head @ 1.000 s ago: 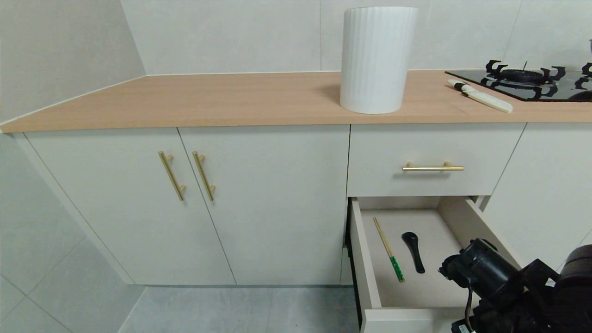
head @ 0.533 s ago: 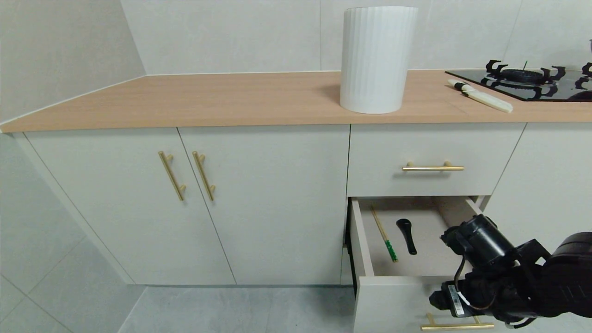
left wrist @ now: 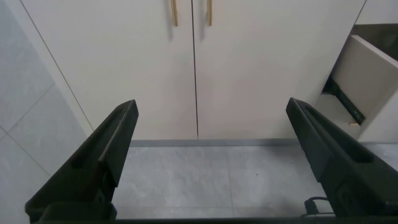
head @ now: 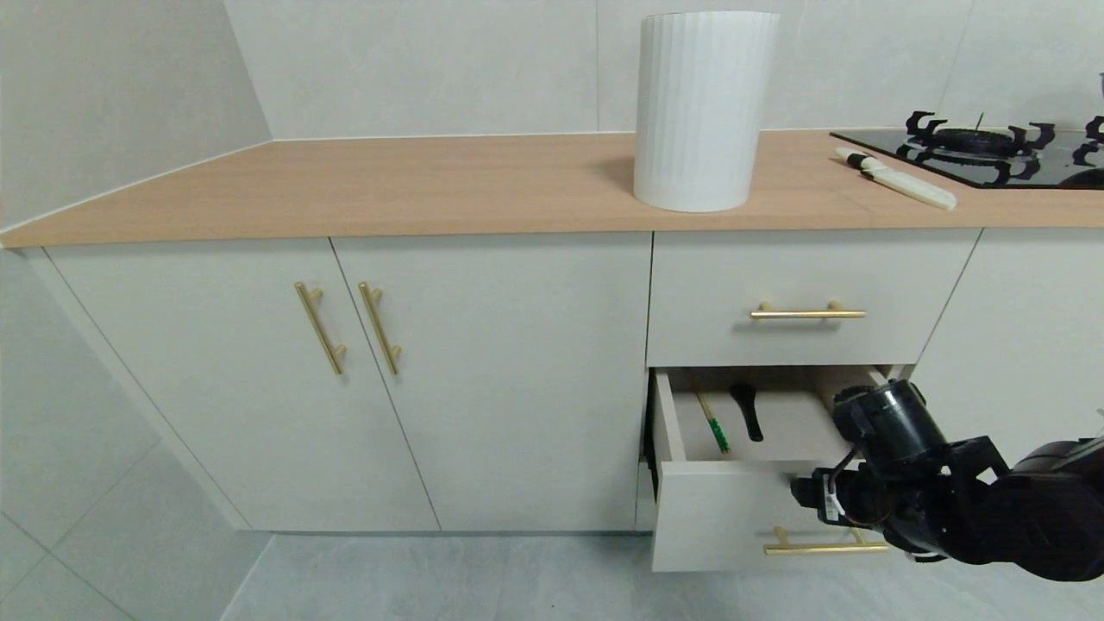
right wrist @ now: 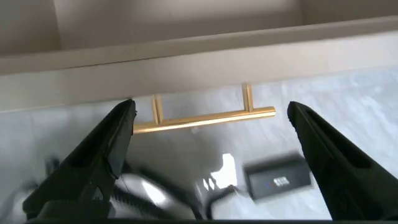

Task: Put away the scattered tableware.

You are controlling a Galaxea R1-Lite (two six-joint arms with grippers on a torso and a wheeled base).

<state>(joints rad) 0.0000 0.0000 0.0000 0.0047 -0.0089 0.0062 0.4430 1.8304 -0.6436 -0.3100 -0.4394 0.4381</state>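
- The lower drawer [head: 733,509] stands partly open below a shut upper drawer [head: 811,297], to the right of two closed cabinet doors [head: 345,379].
- A pair of chopsticks [head: 712,424] lies on the drawer floor near its left wall. Their long axis runs front to back, with the green ends toward the drawer front and the plain ends under the upper drawer.
- A black spoon [head: 747,412] lies just beside them on the right, roughly parallel but apart. Its bowl is at the back and its handle points to the front.
- The right end effector [right wrist: 211,109] is released, its fingers spread wide. It sits close in front of the drawer's gold handle [right wrist: 205,118], not gripping it.
- The left end effector [left wrist: 211,106] is also released and empty, low before the cabinet doors.
- A pale knife [head: 897,178] lies on the counter [head: 388,185] just beside the stove [head: 983,155]. It lies diagonally, its dark-banded end toward the wall.
- A tall white ribbed container [head: 700,112] stands upright on the counter, above the drawers.
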